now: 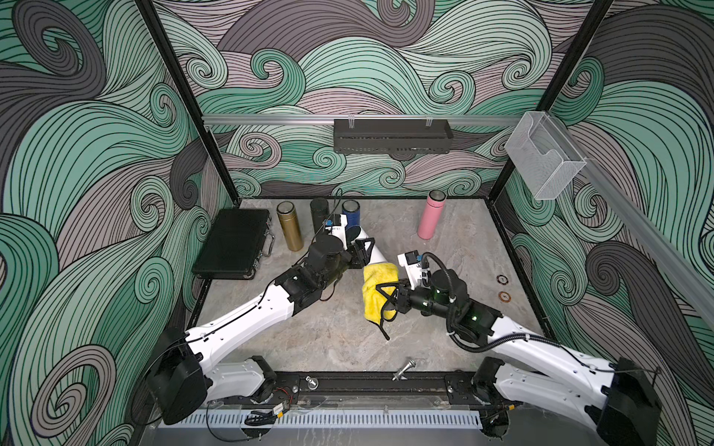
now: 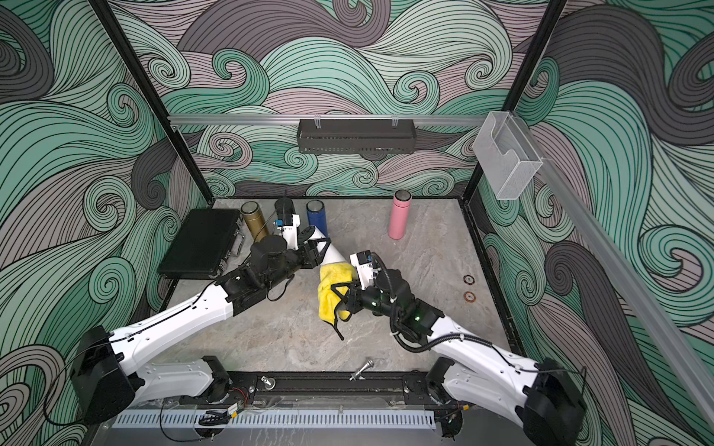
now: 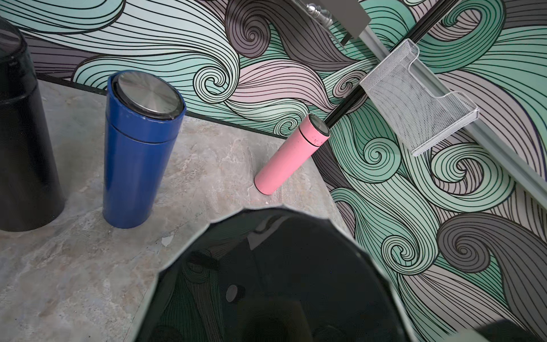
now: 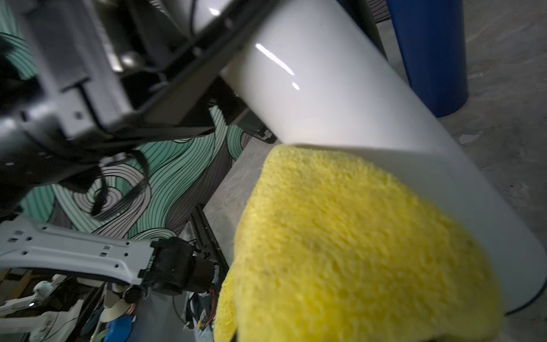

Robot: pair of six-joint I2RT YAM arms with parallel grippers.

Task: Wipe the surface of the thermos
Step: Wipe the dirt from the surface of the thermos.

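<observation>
Centre frame, our left hand (image 1: 364,249) clamps the tilted white thermos (image 4: 325,88); our right hand (image 1: 388,293) pinches the yellow cloth (image 1: 374,282), apparently lying on it. We should press lightly and stroke lengthwise.

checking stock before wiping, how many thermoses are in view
5: gold, black and blue stand in a row at the back left; pink stands alone at the back right; a white one is held tilted in the left claw, yellow cloth against it. None appears hidden.
</observation>
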